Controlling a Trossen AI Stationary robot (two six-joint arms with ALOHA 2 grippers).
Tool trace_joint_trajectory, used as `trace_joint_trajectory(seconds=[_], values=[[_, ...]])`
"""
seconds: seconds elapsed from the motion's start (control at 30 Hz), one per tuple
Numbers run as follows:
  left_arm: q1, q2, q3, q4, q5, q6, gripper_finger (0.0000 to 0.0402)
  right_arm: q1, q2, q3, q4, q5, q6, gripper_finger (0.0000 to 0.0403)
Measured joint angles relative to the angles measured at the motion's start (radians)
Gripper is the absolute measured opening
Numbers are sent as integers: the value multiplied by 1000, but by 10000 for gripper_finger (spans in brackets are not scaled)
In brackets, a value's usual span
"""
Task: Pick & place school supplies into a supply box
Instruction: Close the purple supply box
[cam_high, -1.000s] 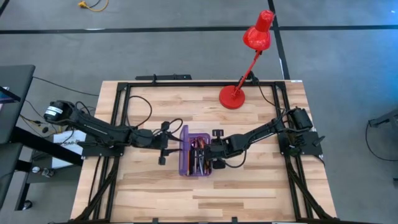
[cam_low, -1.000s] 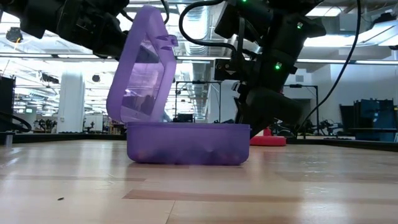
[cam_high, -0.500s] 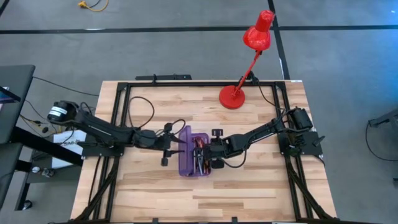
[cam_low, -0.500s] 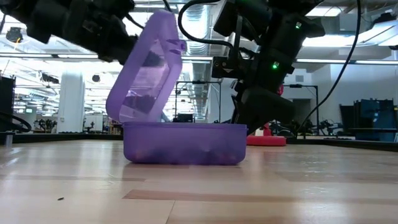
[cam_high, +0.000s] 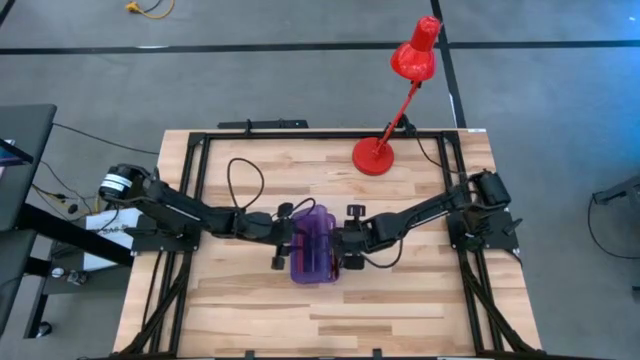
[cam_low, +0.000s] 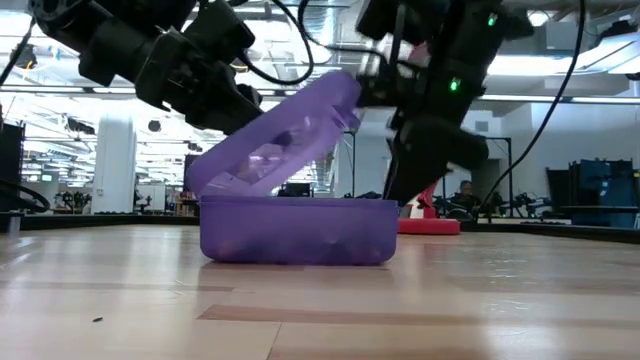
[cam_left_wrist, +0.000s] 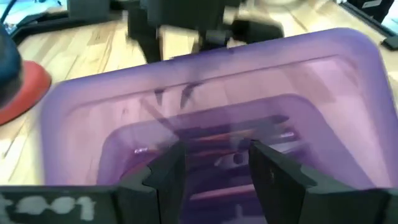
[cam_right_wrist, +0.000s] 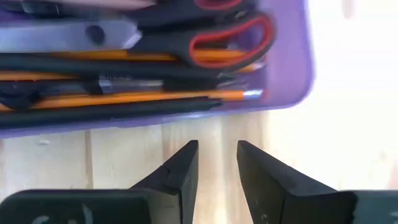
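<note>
The translucent purple supply box (cam_high: 315, 255) sits mid-table on its flat bottom, its hinged lid (cam_low: 280, 140) slanting half-way down over it. Inside lie red-handled scissors (cam_right_wrist: 211, 34), orange pencils (cam_right_wrist: 155, 96) and black pens (cam_right_wrist: 124, 78). My left gripper (cam_high: 285, 238) is open, at the box's left side against the lid. On the box's right side, my right gripper (cam_high: 348, 248) is also open. It hangs over bare wood just outside the box's wall (cam_right_wrist: 286, 68), with nothing between its fingers. My left gripper has its open fingers (cam_left_wrist: 168, 165) against the lid's outer face (cam_left_wrist: 214, 140), around the middle of its width. It comes from the table's left, slanting downward. The lid leans over the box, hinged at its left long edge, its free edge (cam_low: 345, 85) raised.
A red desk lamp stands with its round base (cam_high: 373, 155) at the far right of the table, its head (cam_high: 415, 55) reaching beyond the far edge. A black frame (cam_high: 200, 150) runs along the table's sides. Bare wood lies between the box and the near edge.
My left gripper has moved toward the table's right edge and down, pushing the lid. The lid has tipped from nearly upright to slanting low over the box, while the box's base has stayed on the table.
</note>
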Motion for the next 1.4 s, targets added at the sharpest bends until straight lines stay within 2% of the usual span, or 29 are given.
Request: trace_joint_trajectory(seconds=[0.33,0.53,0.7,0.83,0.93,1.07,1.23,1.4], values=[[6,3,-1,-8,1,-12,162,43,-148,-1,-162,86,90,107],[6,21,-2,-6,3,-37,162,82,-194,-1,-143,105,80,107],[6,68,-2,32,22,-49,162,109,-190,-32,52,96,-41,107],[6,76,-2,32,21,-64,162,104,-182,-95,240,38,-107,107],[6,76,-2,16,21,-73,162,81,-183,-149,330,-3,-109,107],[6,76,-2,8,21,-76,162,48,-182,-210,398,-6,-73,107],[9,76,-2,5,19,-76,162,29,-182,-283,581,-42,-97,107],[15,76,-2,-17,19,-85,162,14,-170,-310,600,-63,-74,107]])
